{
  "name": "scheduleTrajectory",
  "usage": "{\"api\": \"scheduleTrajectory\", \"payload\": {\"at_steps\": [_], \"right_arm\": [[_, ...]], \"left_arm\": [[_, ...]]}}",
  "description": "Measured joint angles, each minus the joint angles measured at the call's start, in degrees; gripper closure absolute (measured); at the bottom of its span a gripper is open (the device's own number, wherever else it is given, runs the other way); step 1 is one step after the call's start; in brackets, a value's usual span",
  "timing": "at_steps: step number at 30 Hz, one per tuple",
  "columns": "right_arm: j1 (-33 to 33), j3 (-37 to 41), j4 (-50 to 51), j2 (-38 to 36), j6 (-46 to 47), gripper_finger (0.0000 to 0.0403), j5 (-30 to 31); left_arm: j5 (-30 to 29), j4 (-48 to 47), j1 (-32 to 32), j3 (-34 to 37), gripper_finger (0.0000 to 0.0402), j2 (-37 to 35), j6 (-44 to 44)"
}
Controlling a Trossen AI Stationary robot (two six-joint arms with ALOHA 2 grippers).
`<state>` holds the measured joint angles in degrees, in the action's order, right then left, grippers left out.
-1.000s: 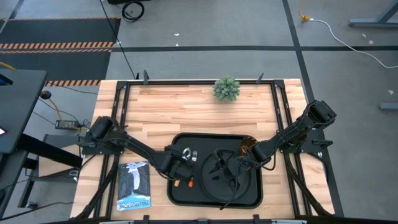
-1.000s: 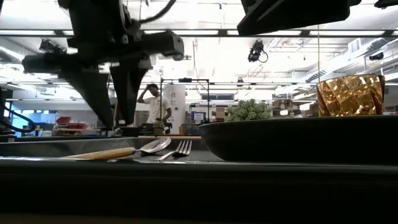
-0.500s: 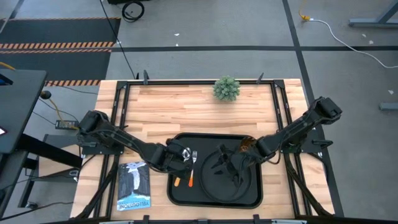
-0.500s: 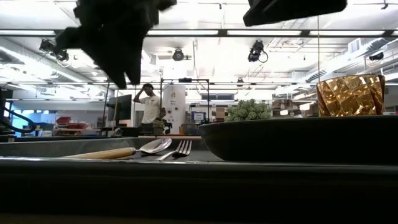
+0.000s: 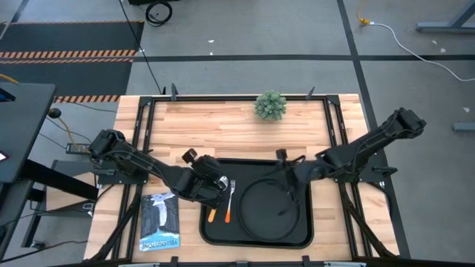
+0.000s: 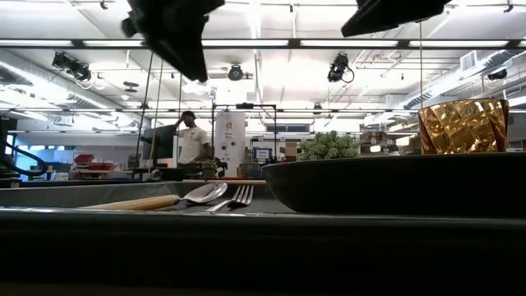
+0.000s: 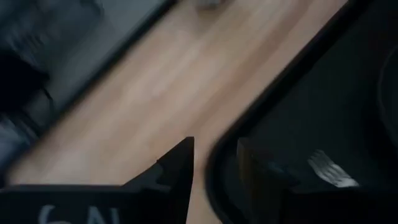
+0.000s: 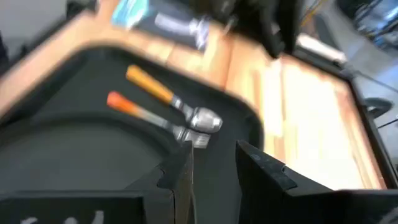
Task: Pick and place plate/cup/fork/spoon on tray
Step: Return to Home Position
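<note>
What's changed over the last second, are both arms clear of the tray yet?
Both arms rose and drew back: the left pincer toward the tray's left rim, the right pincer off the plate toward the far rim. Plate, cup, fork and spoon stayed put.

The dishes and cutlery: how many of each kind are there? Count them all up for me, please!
plate: 1
cup: 1
fork: 1
spoon: 1
Total: 4
</note>
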<state>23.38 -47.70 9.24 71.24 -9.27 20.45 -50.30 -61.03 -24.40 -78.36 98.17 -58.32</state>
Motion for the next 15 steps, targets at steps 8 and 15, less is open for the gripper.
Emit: {"api": "scheduleTrajectory", "payload": {"at_steps": [8, 15], "right_arm": [[0.17, 13.75, -18.77, -11.06, 3.12, 0.0275, 0.98], [0.15, 21.40, -27.48, -19.49, 1.18, 0.0275, -0.75]], "left_arm": [[-8.33, 8.26, 0.01, 0.01, 0.0269, -0.02, 24.15], [-5.56, 13.72, -0.67, 0.03, 0.0281, -0.72, 41.75]]}}
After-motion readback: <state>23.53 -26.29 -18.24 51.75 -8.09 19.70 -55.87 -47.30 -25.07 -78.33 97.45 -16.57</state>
